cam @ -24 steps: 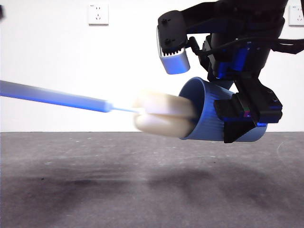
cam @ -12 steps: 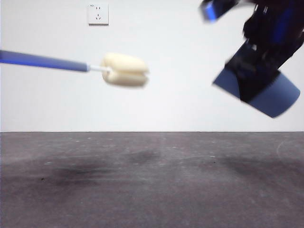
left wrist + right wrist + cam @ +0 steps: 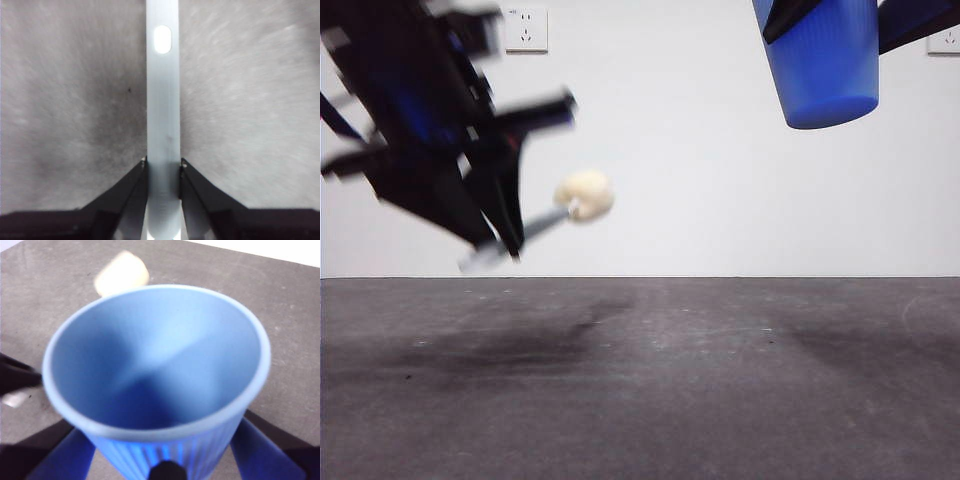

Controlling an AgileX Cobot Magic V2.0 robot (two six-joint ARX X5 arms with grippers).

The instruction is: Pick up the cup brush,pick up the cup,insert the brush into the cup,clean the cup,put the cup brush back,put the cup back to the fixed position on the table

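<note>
The blue ribbed plastic cup hangs high above the dark grey mottled counter, nearly upright, base down and empty inside. The slim grey-handled cup brush with its cream-yellow sponge head is held tilted in the air, well apart from the cup.

The bench is viewed level from a low front camera facing the wall, while it is seen close from above by both wrist cameras, the cup brush being shared by all.
</note>
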